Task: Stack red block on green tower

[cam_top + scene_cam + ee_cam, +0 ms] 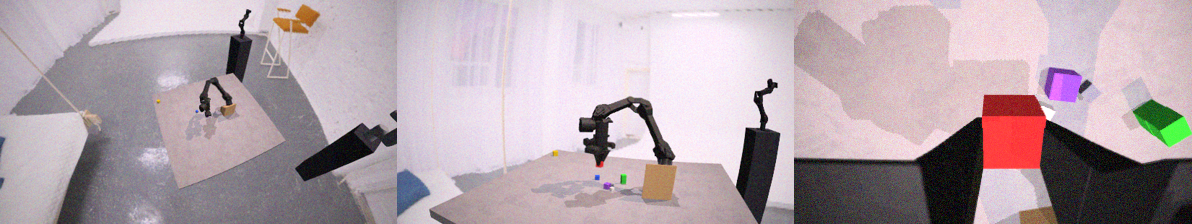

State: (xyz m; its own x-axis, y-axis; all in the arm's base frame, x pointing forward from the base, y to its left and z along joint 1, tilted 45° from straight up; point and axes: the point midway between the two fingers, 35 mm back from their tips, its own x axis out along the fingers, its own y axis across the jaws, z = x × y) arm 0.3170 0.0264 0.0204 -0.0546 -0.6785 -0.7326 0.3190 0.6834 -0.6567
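My gripper point(600, 165) point(1009, 126) is shut on the red block point(600, 164) point(1012, 142) and holds it in the air above the table. The green tower point(624, 178) point(1161, 122) stands upright on the table, to the right of the gripper in the exterior view and at the right side of the wrist view. The gap between the red block and the tower is open air. In the top view the arm hides the red block and the green tower.
A purple block point(607, 186) point(1064, 85) and a small white block point(612, 188) point(1048, 112) lie near the tower. A blue block point(197, 111) point(597, 177) and a yellow block point(158, 101) point(555, 153) lie farther off. An orange-brown panel point(228, 110) point(659, 182) stands by the arm's base.
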